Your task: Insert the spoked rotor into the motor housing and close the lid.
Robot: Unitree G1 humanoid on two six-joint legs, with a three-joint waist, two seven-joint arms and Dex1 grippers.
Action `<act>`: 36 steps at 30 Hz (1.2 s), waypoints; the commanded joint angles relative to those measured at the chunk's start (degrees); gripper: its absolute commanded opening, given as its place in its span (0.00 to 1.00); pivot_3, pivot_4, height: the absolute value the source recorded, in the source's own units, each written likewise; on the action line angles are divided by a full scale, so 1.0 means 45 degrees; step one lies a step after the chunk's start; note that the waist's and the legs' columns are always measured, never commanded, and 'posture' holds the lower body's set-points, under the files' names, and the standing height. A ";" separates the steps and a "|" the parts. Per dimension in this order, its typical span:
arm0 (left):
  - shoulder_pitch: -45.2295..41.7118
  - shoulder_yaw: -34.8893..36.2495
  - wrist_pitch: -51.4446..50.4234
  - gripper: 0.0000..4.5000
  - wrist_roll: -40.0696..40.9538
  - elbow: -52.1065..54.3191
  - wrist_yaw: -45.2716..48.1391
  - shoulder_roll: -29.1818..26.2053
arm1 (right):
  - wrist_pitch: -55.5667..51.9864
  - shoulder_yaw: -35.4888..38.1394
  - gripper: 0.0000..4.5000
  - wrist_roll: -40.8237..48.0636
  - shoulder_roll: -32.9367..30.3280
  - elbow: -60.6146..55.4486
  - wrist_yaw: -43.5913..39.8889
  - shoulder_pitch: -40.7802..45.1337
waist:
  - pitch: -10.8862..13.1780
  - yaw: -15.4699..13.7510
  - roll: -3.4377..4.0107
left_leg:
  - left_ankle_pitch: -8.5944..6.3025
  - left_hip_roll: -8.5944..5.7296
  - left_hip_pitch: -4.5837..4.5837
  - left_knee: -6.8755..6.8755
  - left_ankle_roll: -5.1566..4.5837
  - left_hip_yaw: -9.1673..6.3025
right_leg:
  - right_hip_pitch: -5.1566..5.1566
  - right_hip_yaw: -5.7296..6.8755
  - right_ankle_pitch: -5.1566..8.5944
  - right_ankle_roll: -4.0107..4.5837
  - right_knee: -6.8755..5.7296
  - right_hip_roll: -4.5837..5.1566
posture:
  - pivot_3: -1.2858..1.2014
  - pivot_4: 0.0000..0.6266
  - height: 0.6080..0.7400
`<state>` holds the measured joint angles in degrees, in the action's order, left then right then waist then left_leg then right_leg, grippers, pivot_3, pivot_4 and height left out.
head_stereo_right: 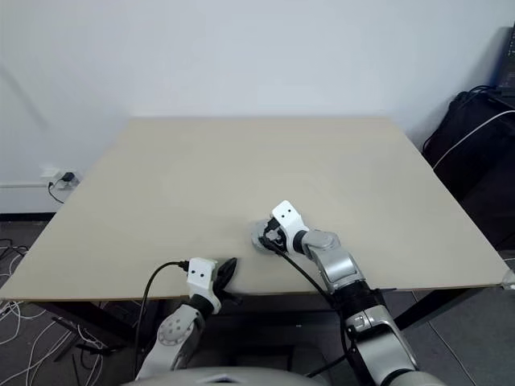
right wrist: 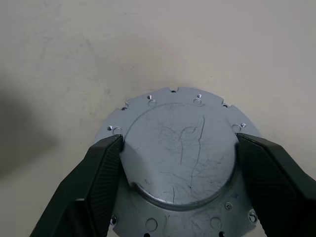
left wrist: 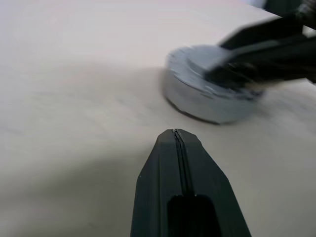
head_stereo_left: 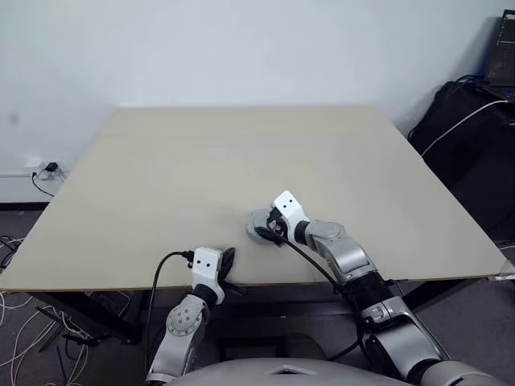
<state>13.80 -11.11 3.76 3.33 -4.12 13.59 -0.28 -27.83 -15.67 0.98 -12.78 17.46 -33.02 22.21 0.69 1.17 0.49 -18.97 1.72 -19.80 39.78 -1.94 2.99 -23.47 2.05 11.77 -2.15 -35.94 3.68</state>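
Lid (right wrist: pixel 180 158), a matte grey disc with a raised round hub and small holes along its notched rim, lies flat near the front edge of the beige table (head_stereo_left: pixel 201 161), a little to the robot's right of centre. In the left wrist view it sits on top of a thicker round metal body, judged to be the motor housing (left wrist: pixel 197 101); the spoked rotor cannot be seen and is presumably enclosed beneath.

Right gripper (right wrist: pixel 180 148): its 2 black fingers stand wide apart and straddle the raised hub, 1 finger (right wrist: pixel 101 163) against each side of it, with the rim flange passing below them. The jaws appear to bear on the hub, but no lift is evident; the disc rests on the stack.

Left gripper (left wrist: pixel 177 136): fingers pressed fully together, empty, hovering at the table's front edge, apart from the stack and pointing roughly toward it.

Governing relation: the hub lies directly between the right fingers, centred on the gripper's own line, and the right arm is the nearer of the 2. The stack is round, so no long axis constrains the approach. Judged stage: lid placed, with only seating or release remaining. The left arm lies to the stack's left and nearer the robot, free to brace it if needed.
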 commanded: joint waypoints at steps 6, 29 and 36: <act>-0.3366 0.1699 -0.2429 0.00 -0.0233 0.0262 -0.2138 0.0087 | 0.0159 -0.0473 0.73 -0.0686 -0.0402 0.0536 0.0186 -0.0286 | 0.0000 -0.0014 -0.0026 | 0.0002 -0.0009 -0.0005 0.0000 -0.0001 -0.0006 | 0.0025 0.0004 -0.0003 -0.0005 0.0001 -0.0002 | 0.52 0.00 1.00; -1.0239 0.2499 -0.9629 0.00 0.3821 -0.4780 0.3527 -0.0568 | -0.0037 -0.0403 0.73 -0.0447 -0.0051 -0.0007 0.0470 -0.0539 | 0.0034 0.0211 -0.0091 | 0.0008 -0.0025 -0.0002 -0.0032 0.0010 -0.0024 | 0.0093 0.0004 -0.0004 -0.0005 0.0030 -0.0013 | 0.52 0.00 1.00; -1.0345 0.2099 -1.0256 0.00 0.3391 -0.4912 0.3814 -0.1036 | -0.0044 -0.0421 0.73 -0.0419 0.0017 -0.0054 0.0509 -0.0583 | 0.0039 0.0210 -0.0097 | 0.0008 -0.0025 -0.0002 -0.0034 0.0010 -0.0025 | 0.0092 -0.0001 -0.0005 -0.0005 0.0030 -0.0012 | 0.52 0.00 1.00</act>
<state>-31.24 -1.02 -42.04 19.01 -26.84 30.06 -4.42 -25.86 -17.03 0.38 -12.47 15.55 -31.29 20.65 0.87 2.11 0.06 -18.93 1.61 -19.80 39.63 -1.90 2.88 -23.06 2.04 11.75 -2.17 -35.81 3.63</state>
